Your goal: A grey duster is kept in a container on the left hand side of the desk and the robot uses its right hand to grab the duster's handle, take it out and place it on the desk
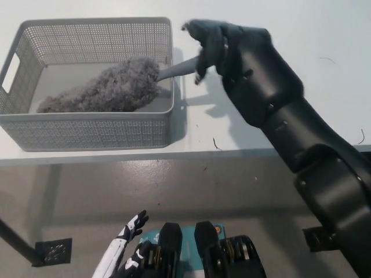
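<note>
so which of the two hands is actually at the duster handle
The black right hand, up on the desk with its fingers open at the duster handle beside the basket. The white left hand hangs open below the desk edge, far from it.

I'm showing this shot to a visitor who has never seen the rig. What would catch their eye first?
First the big black right arm sweeping in from the lower right, its right hand open at the grey handle of the fluffy grey duster. The duster lies slantwise in a grey perforated basket at the left of the white desk, handle poking over the right rim. The white left hand hangs below the desk edge, fingers spread.
</note>
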Motion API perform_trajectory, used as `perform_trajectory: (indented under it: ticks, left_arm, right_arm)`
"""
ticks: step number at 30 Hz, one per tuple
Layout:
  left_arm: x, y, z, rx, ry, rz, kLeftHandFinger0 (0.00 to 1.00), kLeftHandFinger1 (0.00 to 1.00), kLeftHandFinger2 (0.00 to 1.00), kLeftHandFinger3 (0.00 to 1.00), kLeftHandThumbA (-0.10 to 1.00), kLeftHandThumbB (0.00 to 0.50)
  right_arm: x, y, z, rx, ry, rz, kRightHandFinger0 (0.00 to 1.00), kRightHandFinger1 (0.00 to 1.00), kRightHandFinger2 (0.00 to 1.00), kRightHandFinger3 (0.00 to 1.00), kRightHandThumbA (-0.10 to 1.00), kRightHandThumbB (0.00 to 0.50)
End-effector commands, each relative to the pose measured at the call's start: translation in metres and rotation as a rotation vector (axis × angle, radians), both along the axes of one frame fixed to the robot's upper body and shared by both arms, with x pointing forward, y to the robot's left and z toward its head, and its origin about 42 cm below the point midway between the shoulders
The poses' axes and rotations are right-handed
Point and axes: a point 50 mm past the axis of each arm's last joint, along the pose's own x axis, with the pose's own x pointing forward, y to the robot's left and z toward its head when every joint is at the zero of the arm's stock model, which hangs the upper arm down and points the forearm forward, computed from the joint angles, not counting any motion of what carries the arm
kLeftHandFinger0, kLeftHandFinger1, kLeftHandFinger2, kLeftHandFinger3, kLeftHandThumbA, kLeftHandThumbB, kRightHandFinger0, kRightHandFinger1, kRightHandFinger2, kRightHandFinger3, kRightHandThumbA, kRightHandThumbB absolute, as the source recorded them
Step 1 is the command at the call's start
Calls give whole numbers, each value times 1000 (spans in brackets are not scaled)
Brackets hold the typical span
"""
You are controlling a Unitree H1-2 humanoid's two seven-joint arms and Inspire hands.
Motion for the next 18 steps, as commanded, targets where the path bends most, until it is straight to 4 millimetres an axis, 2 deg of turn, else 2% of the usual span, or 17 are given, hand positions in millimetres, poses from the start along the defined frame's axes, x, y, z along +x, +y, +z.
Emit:
perform_trajectory:
  ticks: [1, 4, 6, 8, 10, 13, 14, 15, 16, 18]
  left_arm:
    - [6, 1, 13, 18, -58, -30, 1000, 1000, 1000, 1000, 883, 170]
    - [9, -1, 14, 28, -63, -39, 1000, 1000, 1000, 1000, 899, 180]
    - [10, -2, 13, 33, -74, -50, 1000, 1000, 1000, 1000, 896, 167]
    - [9, -2, 13, 38, -67, -52, 1000, 1000, 1000, 1000, 899, 170]
    - [7, 0, 14, 38, -58, -52, 1000, 1000, 1000, 1000, 904, 173]
    - [4, 1, 14, 37, -49, -65, 1000, 1000, 1000, 1000, 912, 177]
    - [4, 1, 14, 38, -49, -67, 1000, 1000, 1000, 1000, 924, 179]
    - [4, 0, 14, 37, -49, -68, 1000, 1000, 1000, 1000, 926, 179]
    - [3, 0, 13, 32, -48, -72, 1000, 1000, 1000, 1000, 925, 184]
    - [3, 1, 13, 28, -46, -73, 1000, 1000, 1000, 1000, 921, 192]
  right_arm:
    - [-14, 45, 75, 108, -259, 140, 1000, 1000, 1000, 1000, 1000, 500]
    - [-18, 57, 85, 95, -296, 168, 1000, 1000, 1000, 1000, 1000, 500]
    - [-20, 66, 85, 91, -305, 183, 1000, 1000, 1000, 1000, 1000, 500]
    - [-19, 70, 79, 96, -281, 178, 1000, 1000, 1000, 1000, 929, 500]
    - [-15, 69, 66, 78, -208, 157, 1000, 1000, 1000, 1000, 891, 500]
    - [-4, 51, 27, 49, -93, 83, 1000, 1000, 1000, 1000, 795, 500]
    - [-2, 48, 23, 38, -83, 72, 1000, 1000, 1000, 1000, 661, 500]
    - [0, 43, 12, 9, -47, 63, 1000, 1000, 1000, 1000, 784, 500]
    - [4, 34, -2, -16, 13, 40, 1000, 1000, 1000, 1000, 848, 500]
    - [9, 21, -14, -7, 42, 18, 1000, 1000, 1000, 1000, 833, 500]
